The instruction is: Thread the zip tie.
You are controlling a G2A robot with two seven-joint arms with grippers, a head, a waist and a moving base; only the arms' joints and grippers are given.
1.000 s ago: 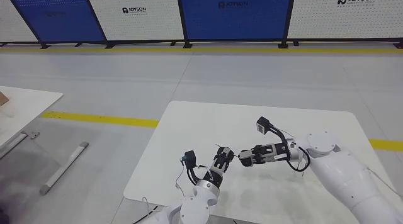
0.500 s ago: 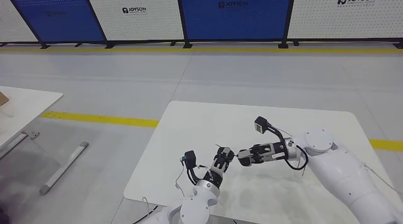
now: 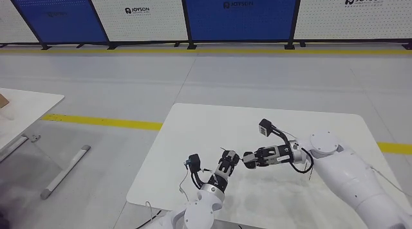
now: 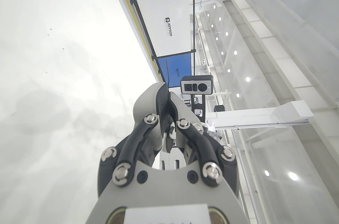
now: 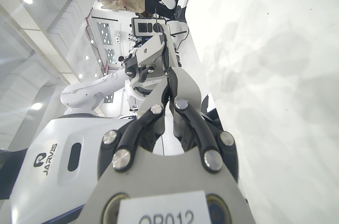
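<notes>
**A:** What differs from a second ago?

**B:** Very little. The right gripper [image 5: 169,76] has slid a touch toward the left gripper [image 4: 166,92], and its wrist camera [image 4: 196,86] has moved with it. The left gripper has kept its place.

**A:** Where do they stand?

**B:** Almost tip to tip, above the near half of the table [image 3: 212,126].

**A:** And the fingers?

**B:** The left gripper's fingers are clamped on the zip tie [image 4: 167,71]. Its thin black strap stands out past the fingertips, raised off the table. The right gripper's fingers are pressed together. I cannot tell whether any part of the tie lies between them.

**A:** Any writing?

**B:** The wall panels [image 3: 241,4] behind the table are white and blue by turns. Each carries a small logo with a word beside it, dark on the white ones and faint on the blue. The right wrist label [image 5: 166,206] is white with large dark characters, cut through by the frame's edge. The left wrist label [image 4: 165,214] is white too, but only the tops of its print are visible.
</notes>
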